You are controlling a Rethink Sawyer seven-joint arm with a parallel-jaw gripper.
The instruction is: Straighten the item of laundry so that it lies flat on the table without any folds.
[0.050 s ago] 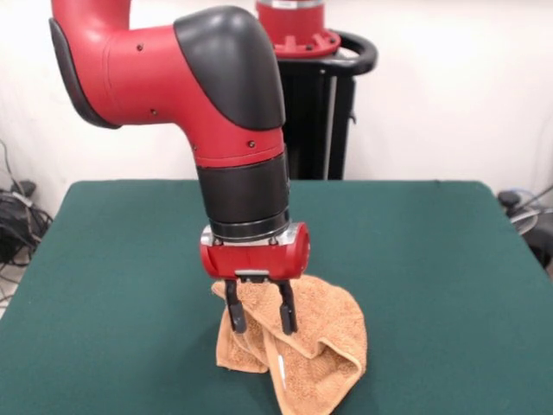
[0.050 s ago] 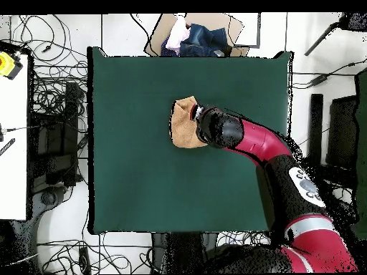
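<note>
The orange-tan item of laundry lies bunched and folded over itself near the front edge of the dark green table. My gripper points down at a slight tilt over its left part. The two black fingers stand apart, cloth shows between them, and the tips hover above the folds. In the overhead view the item of laundry sits in the table's upper middle. The red arm's black wrist covers its right edge and hides the gripper.
Beyond the table's top edge in the overhead view is a cardboard box holding clothes. A white bench stands at the left, with cables on the floor all round. The black pedestal stands behind the table.
</note>
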